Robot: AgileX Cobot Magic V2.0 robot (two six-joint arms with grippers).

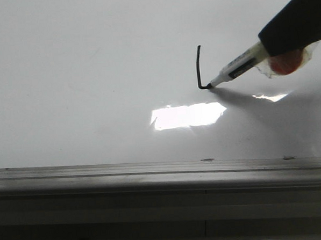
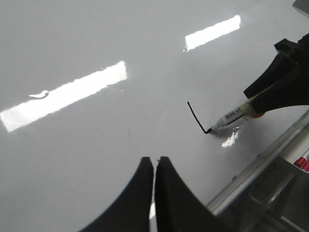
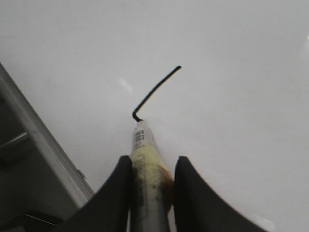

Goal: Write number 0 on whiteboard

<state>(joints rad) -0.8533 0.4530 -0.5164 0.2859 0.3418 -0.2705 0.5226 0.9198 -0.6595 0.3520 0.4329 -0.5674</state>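
The whiteboard (image 1: 83, 75) is a large glossy white board with a grey metal frame strip (image 1: 152, 174) along its near edge. On it is a thin black stroke (image 1: 199, 67): a straight side with a short hook at its lower end, an open part of the number 0. My right gripper (image 3: 152, 164) is shut on a white marker (image 1: 238, 67) wrapped in tape, with something orange under the tape. The marker tip touches the board at the hook's end (image 3: 136, 119). My left gripper (image 2: 154, 162) is shut and empty above bare board, left of the stroke (image 2: 197, 117).
Bright rectangular light glares lie on the board (image 1: 187, 116), (image 2: 67, 94). The board's frame edge runs beside the marker in the right wrist view (image 3: 43, 150). Red marker ends (image 2: 301, 162) show beyond the frame in the left wrist view.
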